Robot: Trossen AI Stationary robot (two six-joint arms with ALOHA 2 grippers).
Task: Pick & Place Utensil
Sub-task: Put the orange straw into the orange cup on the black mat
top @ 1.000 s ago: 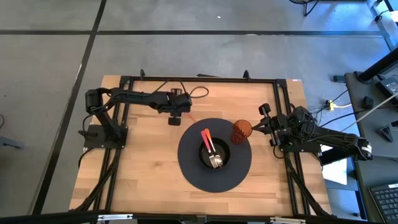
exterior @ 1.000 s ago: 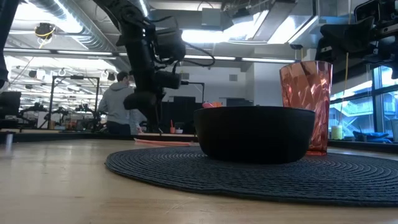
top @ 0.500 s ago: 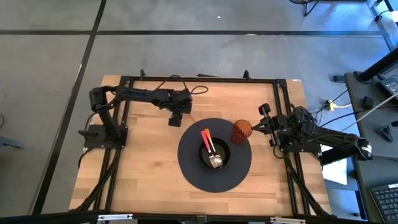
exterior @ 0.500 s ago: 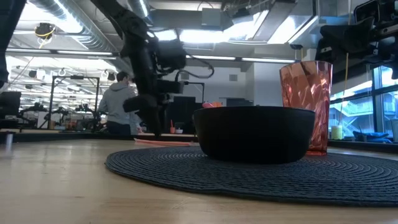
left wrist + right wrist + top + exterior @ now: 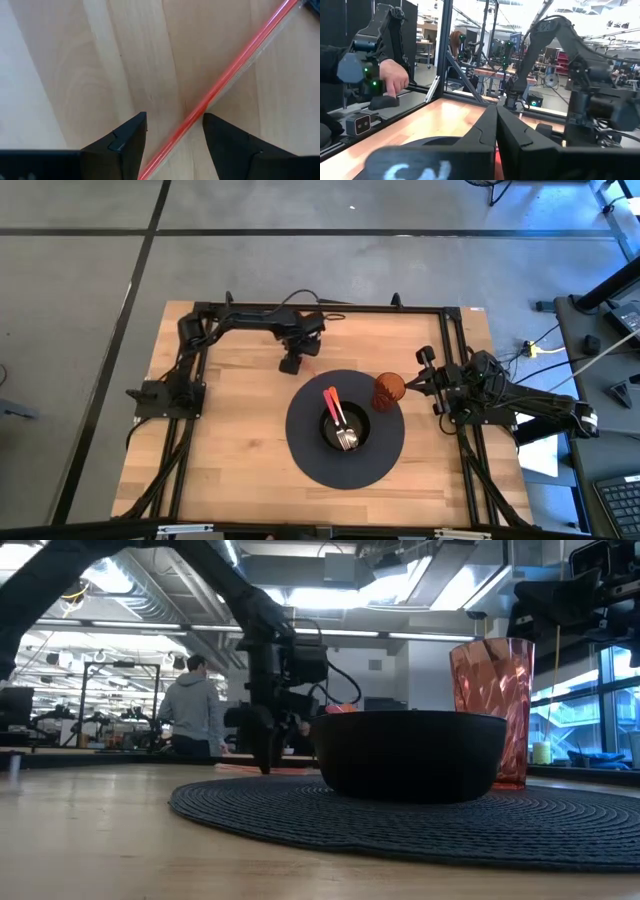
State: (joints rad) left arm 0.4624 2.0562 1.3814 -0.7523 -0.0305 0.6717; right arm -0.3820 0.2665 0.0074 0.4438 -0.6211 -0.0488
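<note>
A thin red rod lies flat on the wood by the far rim of a round dark mat. My left gripper is open and points down over it, one finger on each side of the rod's near stretch; whether either touches it, I cannot tell. From above, that gripper hides part of the rod. A black bowl on the mat holds a red-handled utensil and an orange-handled one. My right gripper is shut and waits at the table's right edge.
A ribbed orange cup stands on the mat's right part, between the bowl and my right gripper. A black frame runs around the table. Bare wood lies left of and nearer than the mat. A person's hand shows beyond the table.
My left gripper has come down close to the wood over the red rod. Bowl, cup and right arm have kept still.
</note>
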